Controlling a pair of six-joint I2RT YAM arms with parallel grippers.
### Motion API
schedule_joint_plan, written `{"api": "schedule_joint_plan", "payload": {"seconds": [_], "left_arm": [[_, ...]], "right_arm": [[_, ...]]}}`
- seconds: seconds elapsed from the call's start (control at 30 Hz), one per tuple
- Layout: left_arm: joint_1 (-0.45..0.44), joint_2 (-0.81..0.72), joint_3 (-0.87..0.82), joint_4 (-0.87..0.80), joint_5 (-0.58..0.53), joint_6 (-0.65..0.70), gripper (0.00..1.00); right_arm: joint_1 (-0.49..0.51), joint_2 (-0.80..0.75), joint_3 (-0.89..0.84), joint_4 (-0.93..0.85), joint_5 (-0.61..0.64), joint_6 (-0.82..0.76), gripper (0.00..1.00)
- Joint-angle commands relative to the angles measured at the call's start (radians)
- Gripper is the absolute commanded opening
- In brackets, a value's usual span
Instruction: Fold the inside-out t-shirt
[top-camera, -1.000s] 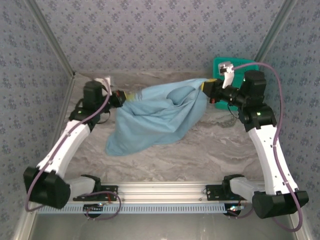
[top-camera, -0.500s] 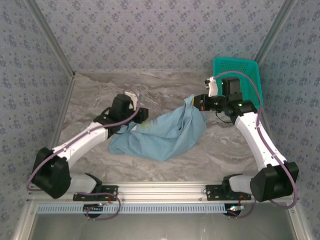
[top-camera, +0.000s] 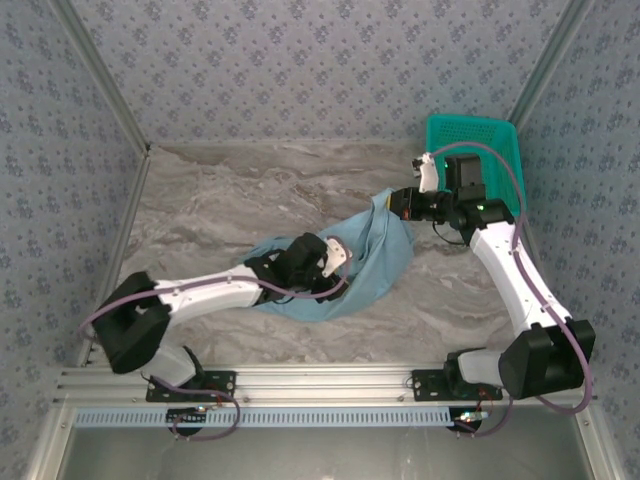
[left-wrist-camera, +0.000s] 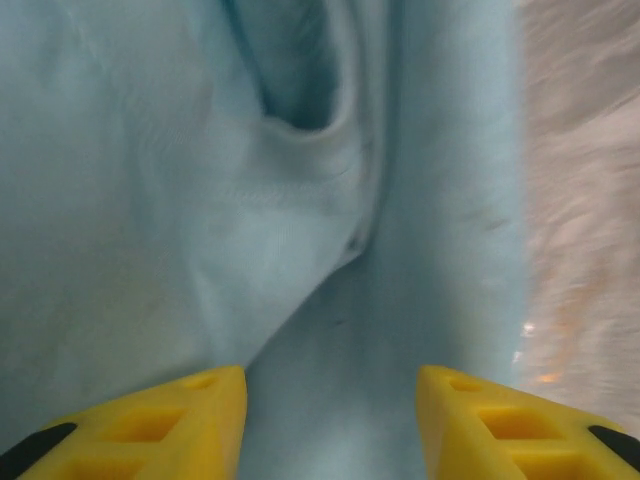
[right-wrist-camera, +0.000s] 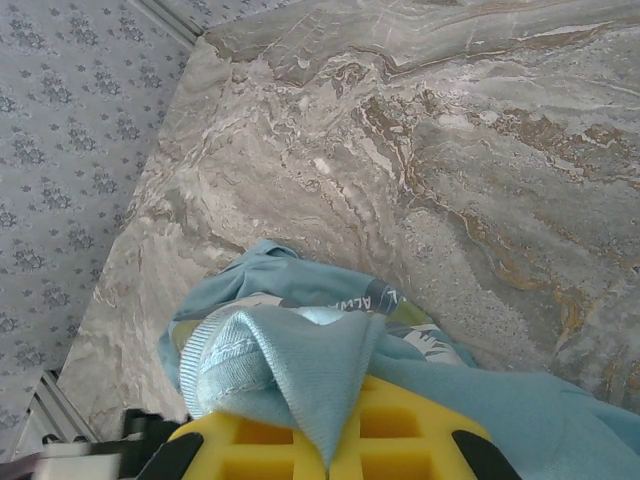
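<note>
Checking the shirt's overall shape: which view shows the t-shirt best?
Top external: the t-shirt shows its bunched outline between the arms. Left wrist gives a blurred close-up of folds; right wrist, one edge and print.

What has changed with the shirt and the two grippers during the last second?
The left gripper let go of the t-shirt and swung right and nearer; it now hangs open over the cloth. The t-shirt, earlier stretched between both grippers, sank into a heap on the table. The right gripper came slightly nearer but stays shut on its corner. The basket has not moved.
</note>
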Motion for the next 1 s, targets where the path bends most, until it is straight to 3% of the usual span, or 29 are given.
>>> {"api": "schedule_joint_plan", "payload": {"seconds": [0.0, 0.3, 0.37, 0.5, 0.6, 0.97], "left_arm": [[0.005, 0.057, 0.053, 0.022, -0.146, 0.126, 0.50], [0.022, 0.241, 0.162, 0.098, -0.243, 0.241, 0.53], [0.043, 0.251, 0.168, 0.116, -0.214, 0.237, 0.45], [0.079, 0.243, 0.182, 0.126, -0.140, 0.218, 0.16], [0.097, 0.209, 0.167, 0.131, -0.111, 0.225, 0.01], [0.215, -0.152, -0.028, 0.216, 0.103, 0.080, 0.00]], "right_arm": [[-0.011, -0.001, 0.032, -0.005, 0.000, 0.005, 0.00], [-0.015, 0.003, 0.023, 0.008, -0.016, 0.008, 0.00], [-0.016, 0.001, 0.022, 0.003, -0.020, 0.003, 0.00], [-0.024, -0.004, 0.020, -0.005, -0.017, -0.005, 0.00], [-0.028, -0.006, 0.021, -0.004, -0.018, -0.008, 0.00], [-0.046, -0.038, 0.031, 0.042, 0.009, 0.020, 0.00]]}}
